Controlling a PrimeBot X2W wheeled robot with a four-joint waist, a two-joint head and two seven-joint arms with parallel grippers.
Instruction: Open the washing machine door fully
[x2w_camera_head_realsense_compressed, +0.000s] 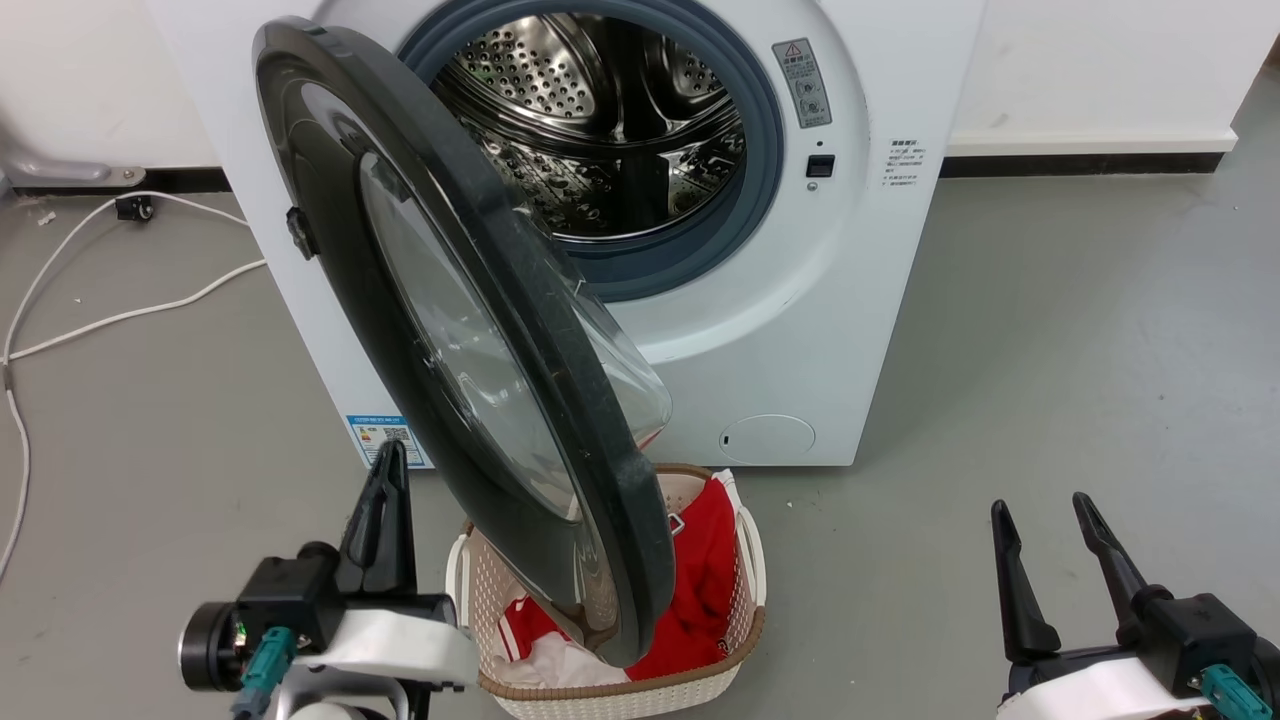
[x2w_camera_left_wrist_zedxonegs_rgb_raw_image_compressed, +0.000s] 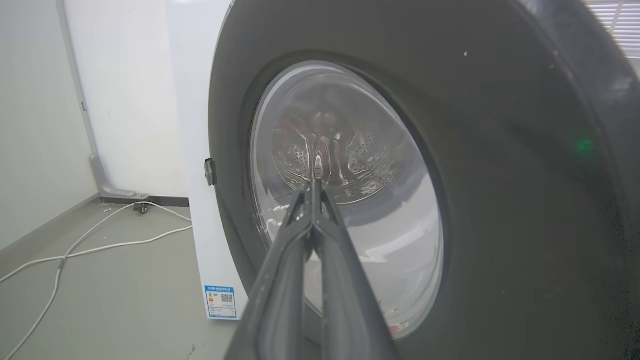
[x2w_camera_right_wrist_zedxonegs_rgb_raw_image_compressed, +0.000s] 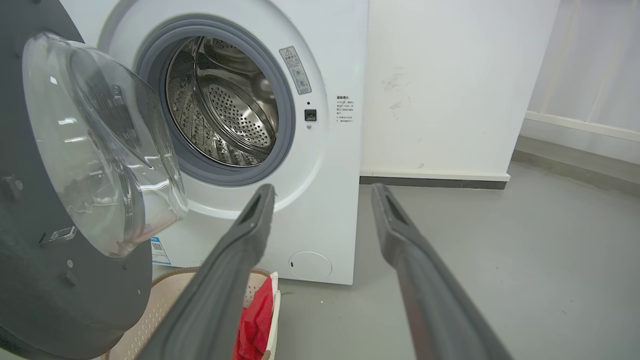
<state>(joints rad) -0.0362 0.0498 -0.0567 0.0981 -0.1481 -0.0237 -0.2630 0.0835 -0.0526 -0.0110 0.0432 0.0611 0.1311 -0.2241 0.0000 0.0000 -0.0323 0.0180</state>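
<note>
The white washing machine (x2w_camera_head_realsense_compressed: 800, 300) stands ahead with its steel drum exposed. Its round black washing machine door (x2w_camera_head_realsense_compressed: 480, 330) hangs partly open, hinged on the left and swung out toward me over a basket. My left gripper (x2w_camera_head_realsense_compressed: 390, 455) is shut and empty, low at the left, just outside the door's outer face. In the left wrist view its closed tips (x2w_camera_left_wrist_zedxonegs_rgb_raw_image_compressed: 317, 175) point at the washing machine door (x2w_camera_left_wrist_zedxonegs_rgb_raw_image_compressed: 500, 200) and its glass window. My right gripper (x2w_camera_head_realsense_compressed: 1040, 505) is open at the lower right, away from the machine. From the right wrist, the gripper (x2w_camera_right_wrist_zedxonegs_rgb_raw_image_compressed: 322, 192) spreads before the washing machine (x2w_camera_right_wrist_zedxonegs_rgb_raw_image_compressed: 325, 175), with the door (x2w_camera_right_wrist_zedxonegs_rgb_raw_image_compressed: 65, 280) and its glass bowl on the left.
A white lattice laundry basket (x2w_camera_head_realsense_compressed: 740, 650) with red and white clothes sits on the floor under the door's free edge. White cables (x2w_camera_head_realsense_compressed: 120, 315) trail over the grey floor at the left. A white wall with a dark skirting (x2w_camera_head_realsense_compressed: 1080, 160) runs behind at the right.
</note>
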